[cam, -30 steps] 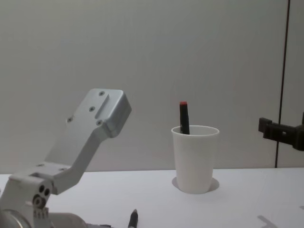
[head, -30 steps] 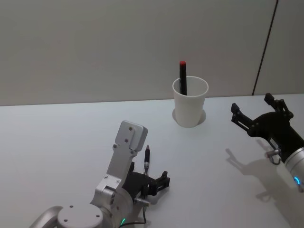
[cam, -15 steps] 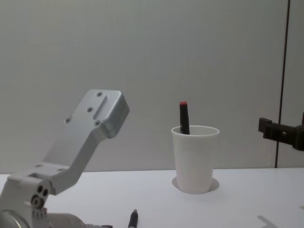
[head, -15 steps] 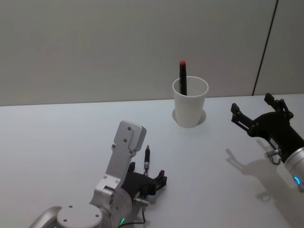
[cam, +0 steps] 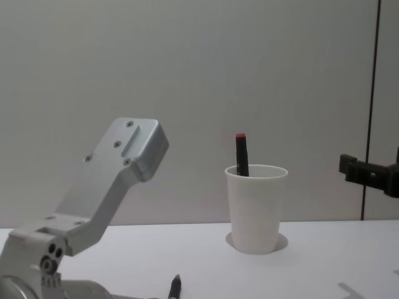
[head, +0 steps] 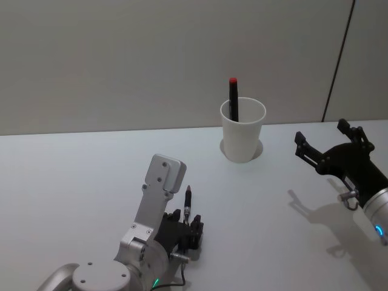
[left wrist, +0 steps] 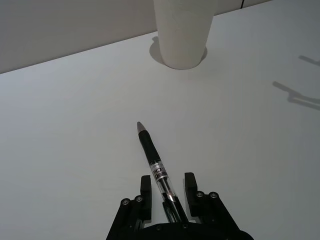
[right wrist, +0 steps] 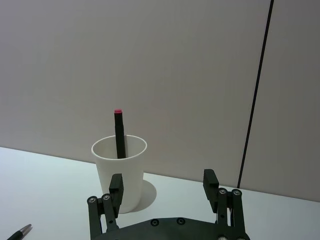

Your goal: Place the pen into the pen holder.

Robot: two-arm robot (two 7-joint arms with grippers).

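1. Your left hand is low on the counter, close in front of the body. Its fingers straddle the loose pen. They are narrowed, but a slim gap shows on each side of the barrel, so it grips nothing yet.
2. That pen lies flat on the counter with its long axis running away from you. Its tip points out ahead of the hand, roughly toward the cup. The fingers sit across the barrel near its rear half, so closing them would pinch it squarely.
3. The rear end of the pen is hidden under the hand in the left wrist view. From the chest, just its tip shows at the lower edge, so you cannot judge from the side whether the pads are level with the barrel.
4. The pen holder, a white paper cup, stands upright farther out and to the right of the left hand, well apart from it. A black pen with a red cap already leans inside, so aim for the free part of the mouth.
5. Your right hand hovers off to the right of the cup, fingers wide apart and empty. The left hand is by far the nearer to the loose pen.
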